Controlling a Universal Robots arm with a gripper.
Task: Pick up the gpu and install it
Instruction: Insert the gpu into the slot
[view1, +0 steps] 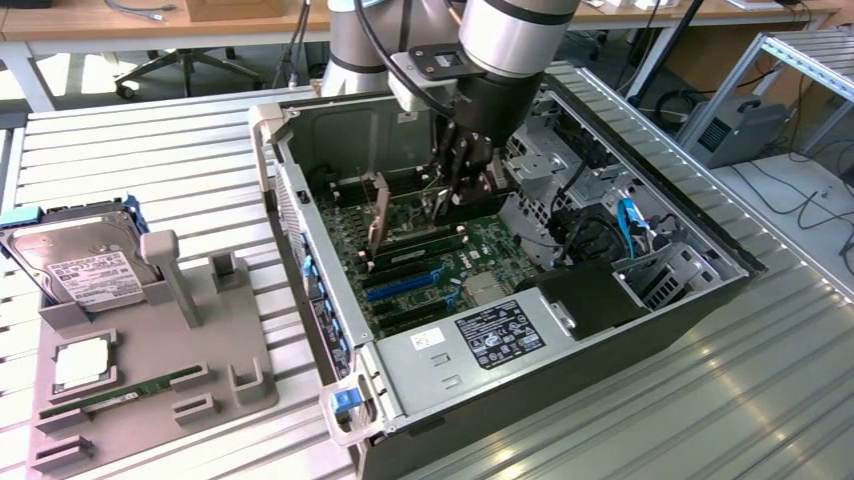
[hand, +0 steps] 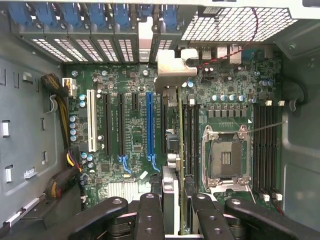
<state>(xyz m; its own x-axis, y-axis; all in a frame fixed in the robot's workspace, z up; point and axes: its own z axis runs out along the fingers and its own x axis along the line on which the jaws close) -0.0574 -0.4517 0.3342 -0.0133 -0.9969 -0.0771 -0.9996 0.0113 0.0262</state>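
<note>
As I judge it, the risk is a skewed seat. The gpu (hand: 170, 200) hangs edge-on just beside the blue slot (hand: 149, 125), with its silver bracket (hand: 172, 67) near that slot's rear end. Any tilt in the grip could jam the edge connector or catch the bracket on the case (view1: 287, 150). The fingers (hand: 150, 212) stand mostly closed, clamped on the card's upper edge, one on each side.

A green motherboard (hand: 135, 145) has one blue slot (hand: 149, 125), one white slot (hand: 91, 120) and black slots (hand: 120, 125); blue clips (hand: 95, 15) on the grey case (hand: 25, 125); graphics card (hand: 172, 67) with silver bracket; black jaws; silver hard drive (view1: 74, 250), white label.
</note>
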